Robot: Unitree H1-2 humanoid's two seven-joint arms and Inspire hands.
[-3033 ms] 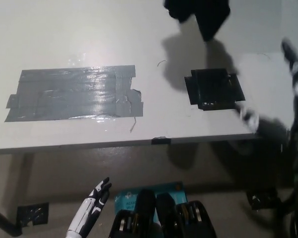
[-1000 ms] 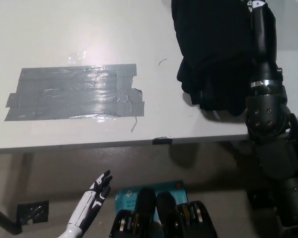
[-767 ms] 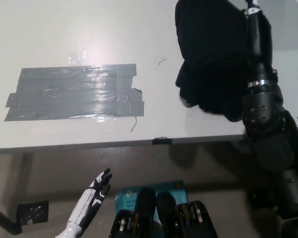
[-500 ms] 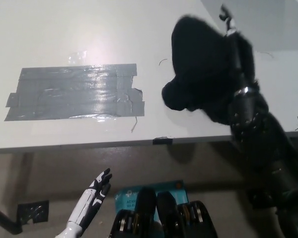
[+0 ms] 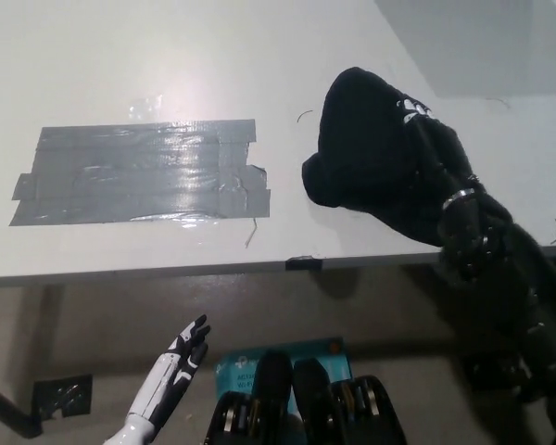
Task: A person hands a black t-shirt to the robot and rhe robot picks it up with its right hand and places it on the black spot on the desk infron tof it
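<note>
One black arm stretched over the desk [image 5: 120,250].
Right hand [image 5: 410,113] buried in the black t-shirt [image 5: 371,153], grip unclear; left hand [image 5: 178,368] hangs low, fingers apart.

The place looks like a robot test lab or a workshop, not a home. The white counter [image 5: 167,56] is plain and carries a big patch of grey duct tape [image 5: 139,174] stuck flat on its top, with small pieces of black tape at its front edge [image 5: 300,263] and on the floor [image 5: 60,400] near a black counter leg. Under the counter there is a bare beige floor [image 5: 93,315] and a blue box [image 5: 236,369].
</note>
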